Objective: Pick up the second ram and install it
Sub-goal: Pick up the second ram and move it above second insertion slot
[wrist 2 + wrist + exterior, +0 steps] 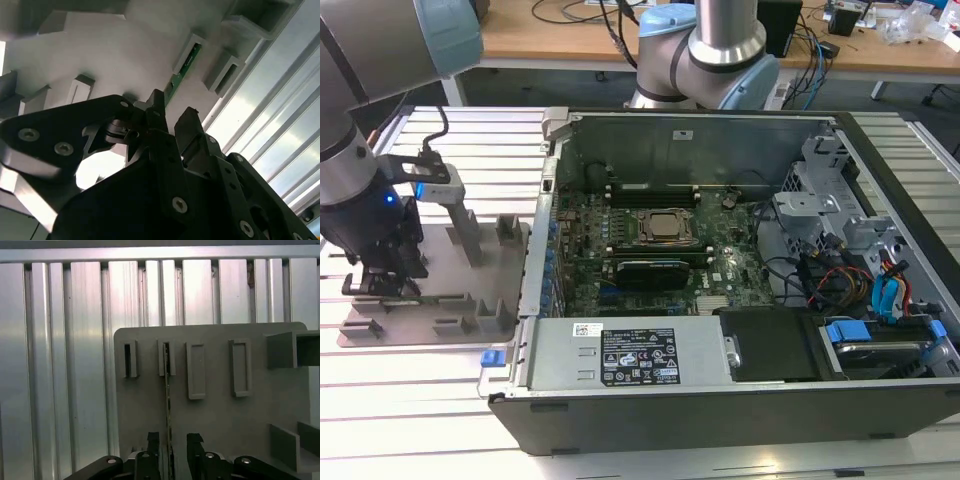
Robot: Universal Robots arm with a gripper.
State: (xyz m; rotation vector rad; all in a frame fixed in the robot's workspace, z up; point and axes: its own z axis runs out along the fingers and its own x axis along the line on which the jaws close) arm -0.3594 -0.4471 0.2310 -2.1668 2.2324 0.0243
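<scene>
The second ram (167, 390) stands on edge in a slotted holder of the grey fixture plate (215, 415), showing as a thin line in the first wrist view. Its green board (183, 70) also shows in the second wrist view, running from a holder block toward the fingers. My gripper (172, 437) is open and straddles the near end of the stick, one finger (153, 442) close beside it and the other (194, 442) a little apart. In the exterior view the gripper (382, 285) is low over the fixture plate (470, 315) at that view's left.
An open computer case (720, 400) lies at the exterior view's right of the fixture, with the motherboard, the CPU socket (665, 227) and long slots (650, 190) beside it. Upright grey posts (470, 235) stand on the fixture. Ribbed aluminium tabletop (60, 365) surrounds everything.
</scene>
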